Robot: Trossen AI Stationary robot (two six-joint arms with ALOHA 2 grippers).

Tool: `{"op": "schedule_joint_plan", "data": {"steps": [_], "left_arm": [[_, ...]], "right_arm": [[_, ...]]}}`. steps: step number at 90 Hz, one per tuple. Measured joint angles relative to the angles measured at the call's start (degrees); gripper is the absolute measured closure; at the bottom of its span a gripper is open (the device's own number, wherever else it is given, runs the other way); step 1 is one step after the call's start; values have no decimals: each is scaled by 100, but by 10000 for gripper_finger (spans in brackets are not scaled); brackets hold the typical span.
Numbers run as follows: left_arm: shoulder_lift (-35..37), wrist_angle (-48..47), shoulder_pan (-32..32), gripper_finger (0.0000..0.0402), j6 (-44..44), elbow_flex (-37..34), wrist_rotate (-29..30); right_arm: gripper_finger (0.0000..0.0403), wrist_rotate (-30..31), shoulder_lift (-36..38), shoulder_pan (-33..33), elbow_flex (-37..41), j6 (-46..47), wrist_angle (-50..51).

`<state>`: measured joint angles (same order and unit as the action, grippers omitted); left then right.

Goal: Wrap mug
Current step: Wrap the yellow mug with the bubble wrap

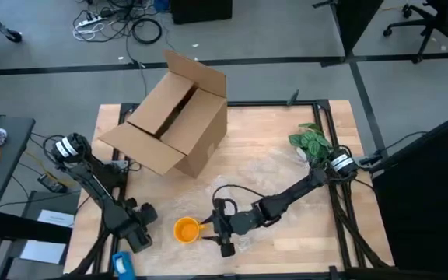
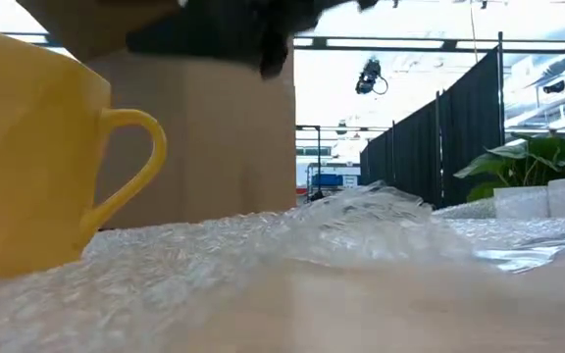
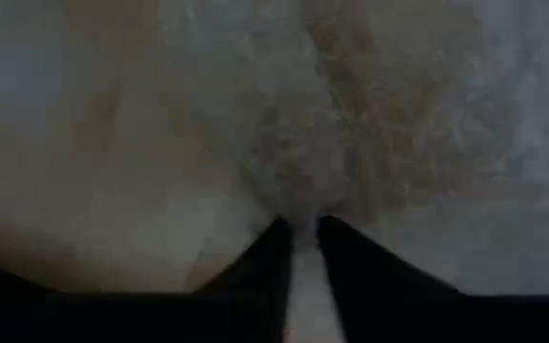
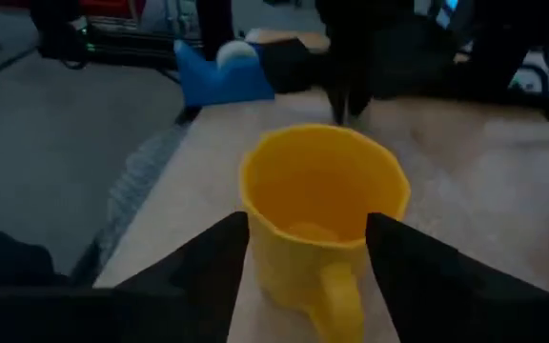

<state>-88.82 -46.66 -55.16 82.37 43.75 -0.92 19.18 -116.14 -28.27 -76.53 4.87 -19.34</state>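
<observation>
The yellow mug [image 1: 185, 230] stands upright on its base near the table's front edge, with its handle [image 4: 336, 300] toward my right gripper. My right gripper [image 1: 215, 228] lies low and level at the mug's right and is open. Its fingers [image 4: 219, 262] flank the handle side of the mug [image 4: 322, 205]. A clear bubble sheet [image 1: 267, 179] lies flat on the table, from under the right arm toward the mug [image 2: 27, 157]. My left gripper [image 1: 142, 225] points down at the mug's left, its fingers [image 3: 279, 238] almost together. My right gripper's fingers stand on either side of the mug's handle side; I cannot tell whether they touch its wall. My left gripper's tips [image 4: 349, 107] reach down to the table surface left of the mug; I cannot tell whether they touch anything.
An open cardboard box [image 1: 173, 124] lies tipped at the far left of the table. A potted plant [image 1: 311, 142] stands at the far right. A blue object [image 1: 123, 264] sits at the front left corner.
</observation>
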Motion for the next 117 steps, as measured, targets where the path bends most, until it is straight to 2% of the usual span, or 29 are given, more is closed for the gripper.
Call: {"op": "schedule_joint_plan", "data": {"steps": [8, 21, 37, 48, 57, 81, 105, 117], "left_arm": [[-34, -289, 4, 394, -66, 291, 137], [-15, -1212, 7, 400, -200, 1253, 492], [-11, -2218, 107, 401, -293, 2496, 2165], [-2, -2027, 239, 402, -764, 3065, 3328], [-2, -1407, 394, 402, -1548, 3180, 3699], [-293, 162, 936, 402, -3275, 3180, 3663], [-459, 198, 1235, 400, -3544, 3182, 2986], [-463, 382, 1281, 376, -3583, 3180, 2928]], "right_arm": [[226, 189, 183, -187, -2, 81, 209], [243, 316, 200, -501, 0, 378, 250], [261, 818, -104, -762, 5, 835, 390], [270, 870, -284, -777, 7, 1166, 328], [275, 876, -387, -767, 7, 1442, 349], [275, 1042, -388, -727, 7, 1461, 189], [276, 989, -384, -508, 4, 1362, 187], [275, 720, -384, -396, 2, 1170, 105]]}}
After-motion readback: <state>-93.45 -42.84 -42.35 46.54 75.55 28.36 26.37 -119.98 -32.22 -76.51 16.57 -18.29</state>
